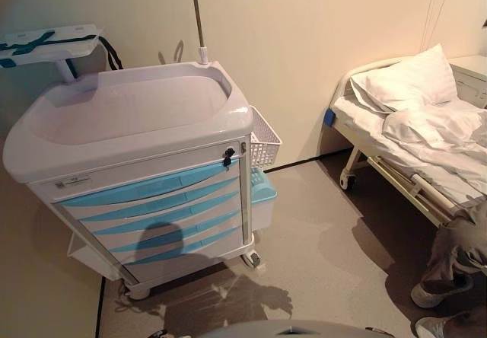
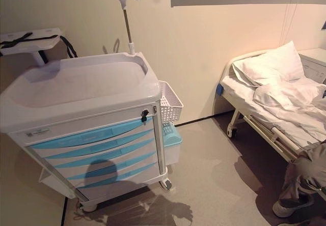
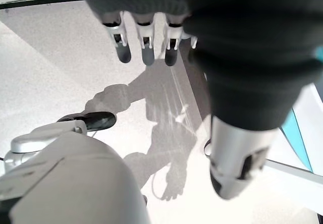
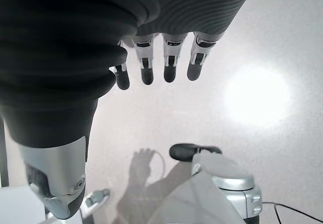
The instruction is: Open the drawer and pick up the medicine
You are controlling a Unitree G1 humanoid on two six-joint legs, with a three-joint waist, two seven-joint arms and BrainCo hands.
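A hospital room or ward: a white medical cart (image 1: 129, 125) on wheels, its front a stack of blue-fronted drawers (image 1: 156, 212), stands against a cream wall. A drip pole (image 1: 199, 18) rises from its back corner and a white mesh basket (image 1: 263, 140) hangs on its side. To the right, a wheeled hospital bed (image 1: 415, 144) with a side rail carries a white pillow (image 1: 407, 79) and rumpled sheets. A person's legs (image 1: 456, 258) show beside the bed.

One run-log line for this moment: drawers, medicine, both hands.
drawers: all shut | medicine: not visible | left hand: open, hanging above floor | right hand: open, hanging above floor | cart: untouched
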